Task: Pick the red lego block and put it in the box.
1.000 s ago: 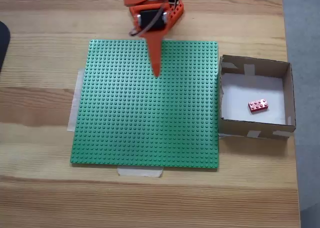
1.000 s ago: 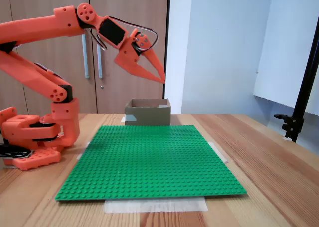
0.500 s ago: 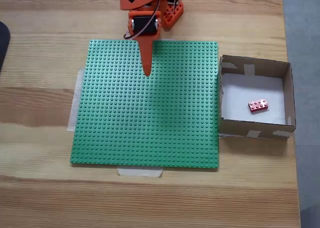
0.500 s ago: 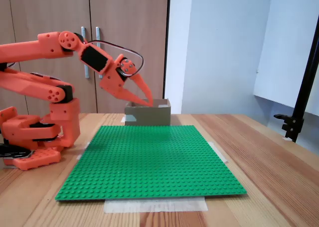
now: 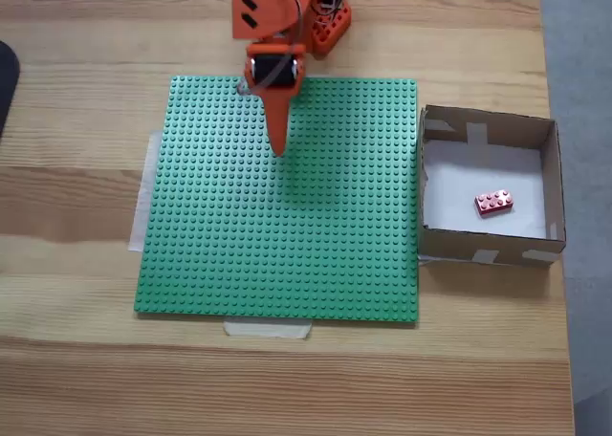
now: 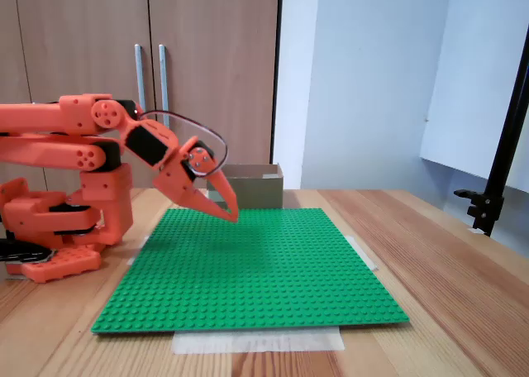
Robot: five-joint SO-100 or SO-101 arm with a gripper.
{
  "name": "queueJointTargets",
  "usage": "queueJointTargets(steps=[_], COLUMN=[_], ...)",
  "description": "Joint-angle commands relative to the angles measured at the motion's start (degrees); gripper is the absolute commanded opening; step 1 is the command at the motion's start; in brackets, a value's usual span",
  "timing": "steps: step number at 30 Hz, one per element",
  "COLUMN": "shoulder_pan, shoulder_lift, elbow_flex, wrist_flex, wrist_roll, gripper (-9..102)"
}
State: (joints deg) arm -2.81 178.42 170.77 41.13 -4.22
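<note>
Looking down in a fixed view, the orange two-finger gripper (image 5: 278, 152) points toward the bottom of the frame over the upper middle of the big green studded baseplate (image 5: 287, 226). Its fingers lie together in one narrow point, with nothing between them. The orange printed arm (image 5: 271, 20) rises from the top centre of the frame, on the pale wooden table (image 5: 76, 168). Over at the right edge sits the square shallow brown cardboard box (image 5: 553, 178), just beside the baseplate's right border, and there on its white floor lies the small red rectangular lego block (image 5: 493, 202), slightly tilted, right of the floor's middle and apart from every wall. Strips of pale tape (image 5: 268, 329) peek out under the baseplate's lower edge.

Switching to a fixed view from table level: the arm (image 6: 58, 141) folds low at the left of the frame, and the gripper (image 6: 231, 214) angles down to the right, its tip hanging just above the far part of the baseplate (image 6: 248, 269). The fingers look closed and empty. Behind the tip, in the middle of the frame, stands the box (image 6: 256, 191), its inside hidden by the wall.
</note>
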Motion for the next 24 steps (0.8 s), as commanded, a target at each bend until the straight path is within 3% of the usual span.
queueJointTargets(steps=[1, 24], shoulder_pan=[0.5, 1.8], shoulder_lift=[1.9, 6.2], elbow_flex=[2.0, 12.7], wrist_flex=[-1.1, -4.1], wrist_roll=[0.4, 0.0], gripper=[-1, -1])
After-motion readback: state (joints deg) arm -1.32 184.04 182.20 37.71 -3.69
